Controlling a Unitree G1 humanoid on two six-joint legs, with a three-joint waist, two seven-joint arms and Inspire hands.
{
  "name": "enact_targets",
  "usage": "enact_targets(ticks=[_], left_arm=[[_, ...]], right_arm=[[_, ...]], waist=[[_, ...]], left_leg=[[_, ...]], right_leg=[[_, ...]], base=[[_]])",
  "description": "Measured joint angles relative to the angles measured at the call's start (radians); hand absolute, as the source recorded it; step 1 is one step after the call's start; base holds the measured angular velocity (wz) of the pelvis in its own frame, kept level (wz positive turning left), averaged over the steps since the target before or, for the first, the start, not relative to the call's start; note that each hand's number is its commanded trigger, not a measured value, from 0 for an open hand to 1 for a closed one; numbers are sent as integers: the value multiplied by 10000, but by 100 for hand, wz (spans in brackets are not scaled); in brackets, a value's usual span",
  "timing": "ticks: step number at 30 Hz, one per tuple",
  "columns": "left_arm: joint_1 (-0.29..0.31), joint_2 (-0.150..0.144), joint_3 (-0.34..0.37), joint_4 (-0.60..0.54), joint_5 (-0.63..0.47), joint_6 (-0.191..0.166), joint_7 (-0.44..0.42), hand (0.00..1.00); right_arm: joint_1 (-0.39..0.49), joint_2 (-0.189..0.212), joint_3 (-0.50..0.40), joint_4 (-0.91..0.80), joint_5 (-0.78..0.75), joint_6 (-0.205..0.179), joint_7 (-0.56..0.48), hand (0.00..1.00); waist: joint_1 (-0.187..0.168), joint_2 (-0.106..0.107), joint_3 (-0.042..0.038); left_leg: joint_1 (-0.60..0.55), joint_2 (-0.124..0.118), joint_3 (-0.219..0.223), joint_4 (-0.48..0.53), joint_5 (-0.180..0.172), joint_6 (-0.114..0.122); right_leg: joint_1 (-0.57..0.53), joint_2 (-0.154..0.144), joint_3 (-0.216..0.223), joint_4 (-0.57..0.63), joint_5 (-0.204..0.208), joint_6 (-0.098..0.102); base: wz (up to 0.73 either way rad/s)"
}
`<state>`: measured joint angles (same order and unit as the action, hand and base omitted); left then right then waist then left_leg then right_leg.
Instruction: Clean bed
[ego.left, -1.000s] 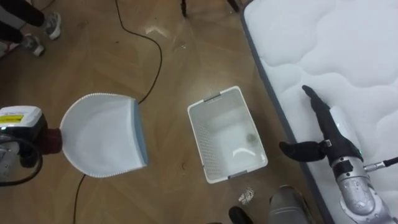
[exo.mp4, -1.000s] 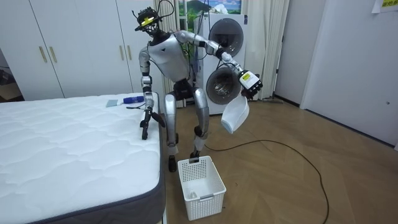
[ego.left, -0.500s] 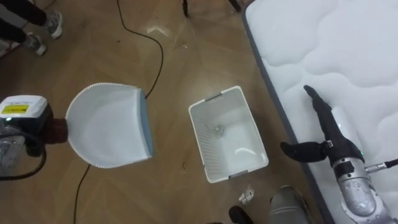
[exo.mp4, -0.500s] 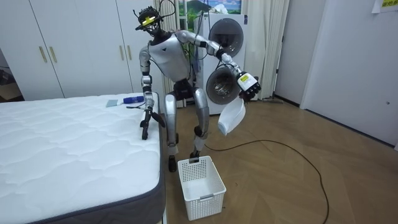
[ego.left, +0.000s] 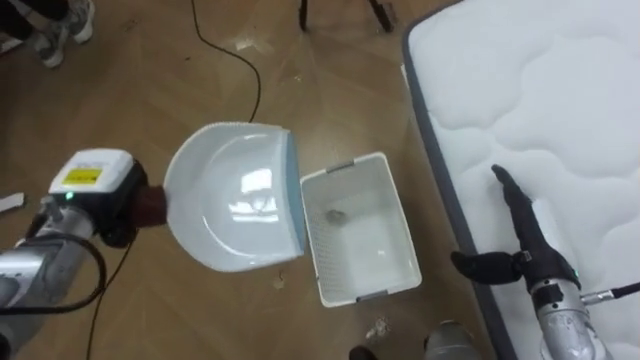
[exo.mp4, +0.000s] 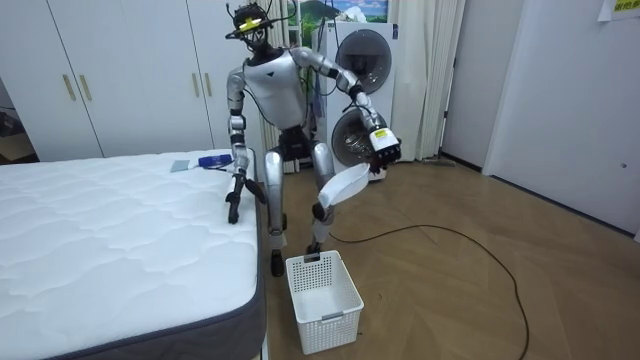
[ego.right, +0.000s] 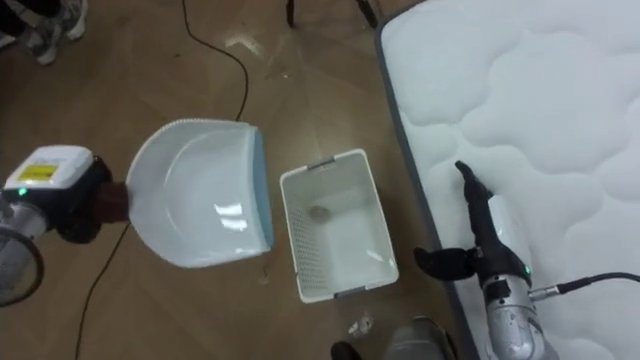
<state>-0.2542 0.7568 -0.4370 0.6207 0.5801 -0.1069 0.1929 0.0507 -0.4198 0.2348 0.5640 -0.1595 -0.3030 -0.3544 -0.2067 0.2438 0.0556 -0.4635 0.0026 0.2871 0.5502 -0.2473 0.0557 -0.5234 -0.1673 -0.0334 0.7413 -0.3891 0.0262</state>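
While beside mattress (ego.left: 560, 90), basket (ego.left: 375, 250) on floor (ego.left: 150, 90)

Head: black, yellow-marked rig on top.
Torso: silver-grey shell, dark waist joints.
Arms: silver tubes, black elbows.
Left hand (ego.left: 118, 212): black, white box with yellow label on its back.
Right hand (ego.left: 527, 245): black fingers, silver wrist, thin cable.
Legs: silver.

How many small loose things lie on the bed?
2. A blue thing lies near the bed's far edge, and a flat grey-green thing lies just beside it, on the room view's left. The bed runs past the picture's edge, so more may be hidden.
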Motion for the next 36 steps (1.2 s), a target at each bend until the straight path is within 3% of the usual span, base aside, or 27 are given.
enact_targets(ticks=[2, 3, 5, 6, 8, 10, 13, 15, 18, 21, 23, 24, 25, 26, 27, 28, 29, 30, 32, 34, 36], left_arm=[[896, -278, 889, -847, 43, -66, -80, 100], [1185, -417, 1207, -1124, 43, -87, -80, 100], [2221, -1061, 2245, -2058, 28, -154, -72, 100], [2400, -1254, 2410, -2147, 27, -162, -72, 100], [2810, -1638, 2472, -2347, 18, -115, -96, 100], [2927, -1696, 2469, -2552, -4, -92, -220, 100], [3004, -2126, 2472, -2779, -428, -90, -376, 100], [3157, -2424, 2473, -2845, -787, -89, -561, 100], [3240, -2810, 2479, -3059, -1239, -93, -807, 100], [3629, -3256, 2703, -3316, -1464, -105, -873, 100], [3693, -3657, 2765, -3272, -1637, -127, -880, 100], [3710, -3746, 2787, -3243, -1687, -137, -880, 100], [3773, -3912, 2849, -3236, -1889, -140, -880, 100], [3758, -3976, 2931, -3239, -2002, -222, -878, 100], [3662, -4011, 2941, -3227, -2005, -262, -878, 100], [3436, -4155, 2876, -3216, -2011, -268, -874, 100], [3313, -4342, 2762, -3256, -2184, -272, -861, 100], [3330, -4458, 2750, -3262, -2236, -279, -855, 100], [3416, -4633, 2583, -3259, -2763, -241, -848, 100], [3416, -4649, 2588, -3245, -3126, -238, -851, 100], [3433, -4672, 2591, -3130, -3139, -238, -881, 100]], right_arm=[[94, 158, -57, -3, -1, 192, 113, 0], [95, 181, -67, -11, -2, 222, 155, 0], [269, 299, -166, 19, 74, 499, 302, 0], [318, 364, -185, 43, 131, 574, 301, 0], [637, 552, -232, 70, 550, 691, 284, 0], [701, 602, -231, 56, 744, 814, 277, 0], [871, 605, -472, -285, 728, 968, 273, 0], [1133, 650, -615, -705, 681, 967, 252, 0], [1520, 792, -637, -1064, 722, 966, 134, 0], [1585, 990, -644, -1306, 717, 965, 66, 0], [1499, 1133, -525, -1307, 737, 973, 78, 0], [1437, 1154, -471, -1290, 740, 982, 81, 0], [1256, 1176, -326, -1264, 758, 990, 84, 0], [1035, 1250, -219, -1287, 791, 991, 66, 0], [998, 1290, -225, -1308, 853, 969, 49, 0], [1077, 1382, -271, -1301, 1136, 961, -46, 0], [1124, 1407, -309, -1217, 1292, 960, -111, 0], [1097, 1413, -309, -1153, 1327, 958, -129, 0], [996, 1476, -152, -1017, 1325, 808, -232, 0], [945, 1617, -53, -989, 1330, 734, -221, 0], [906, 1710, -52, -992, 1324, 734, -187, 0]], waist=[[683, -334, -173], [858, -409, -214], [1385, -645, -315], [1384, -705, -323], [1332, -1014, -416], [1268, -1195, -467], [1331, -1292, -464], [1240, -1342, -447], [1238, -1620, -457], [1339, -1832, -450], [1603, -1985, -450], [1718, -2010, -444], [1929, -2011, -446], [2058, -1990, -462], [2011, -1971, -437], [1835, -2066, -438], [1875, -2210, -416], [1920, -2252, -417], [2182, -2394, -366], [2197, -2478, -314], [2171, -2470, -317]], left_leg=[[250, -89, -578, -60, -75, -137], [332, -100, -757, -71, -120, -215], [820, -164, -1739, -209, -295, -497], [1011, -166, -1874, -302, -311, -525], [1662, -103, -1778, -646, -318, -537], [1835, 6, -1708, -719, -326, -546], [2165, 199, -1453, -951, -330, -536], [2525, 207, -1340, -1177, -325, -528], [3027, 211, -1111, -1477, -344, -515], [3548, 374, -318, -1723, -450, -531], [3910, 459, 169, -1772, -484, -510], [4018, 462, 144, -1804, -480, -461], [4077, 459, 62, -1875, -458, -189], [4094, 612, 249, -2115, -454, -11], [4166, 778, 675, -2203, -554, -42], [4423, 844, 1703, -2454, -648, -190], [4686, 712, 2421, -2710, -632, -215], [4804, 660, 2788, -2767, -633, -214], [5003, 531, 3837, -2635, -640, -201], [4734, 565, 3664, -2301, -639, -199], [4535, 574, 2875, -2057, -639, -200]], right_leg=[[33, 371, 643, -187, 180, -2], [73, 484, 784, -273, 243, 3], [485, 735, 855, -761, 566, -5], [668, 786, 855, -909, 629, 3], [1296, 912, 916, -1330, 767, 47], [1515, 1015, 923, -1632, 945, 52], [1921, 1179, 962, -2229, 1335, 89], [2223, 1187, 1001, -2442, 1424, 112], [2370, 1211, 1028, -2584, 1508, 108], [2327, 1321, 1044, -2669, 1758, 52], [2331, 1499, 1029, -3064, 2308, -54], [2344, 1573, 981, -3297, 2552, -98], [2429, 1655, 622, -3891, 3199, -227], [2468, 1685, -293, -4297, 3625, -447], [2439, 1635, -936, -3893, 3387, -645], [2565, 1275, -2045, -2547, 2319, -824], [2825, 861, -2531, -1438, 1575, -746], [3016, 664, -2598, -1060, 1329, -641], [3614, 153, -2486, -1309, 891, -158], [3677, 242, -2462, -2164, 806, -82], [3670, 381, -2380, -2630, 834, -130]], base=[[-96], [-113], [-100], [-56], [-24], [-25], [-36], [-30], [-44], [-103], [-159], [-216], [-222], [-203], [-126], [-70], [-62], [-90], [-122], [-95], [-87]])
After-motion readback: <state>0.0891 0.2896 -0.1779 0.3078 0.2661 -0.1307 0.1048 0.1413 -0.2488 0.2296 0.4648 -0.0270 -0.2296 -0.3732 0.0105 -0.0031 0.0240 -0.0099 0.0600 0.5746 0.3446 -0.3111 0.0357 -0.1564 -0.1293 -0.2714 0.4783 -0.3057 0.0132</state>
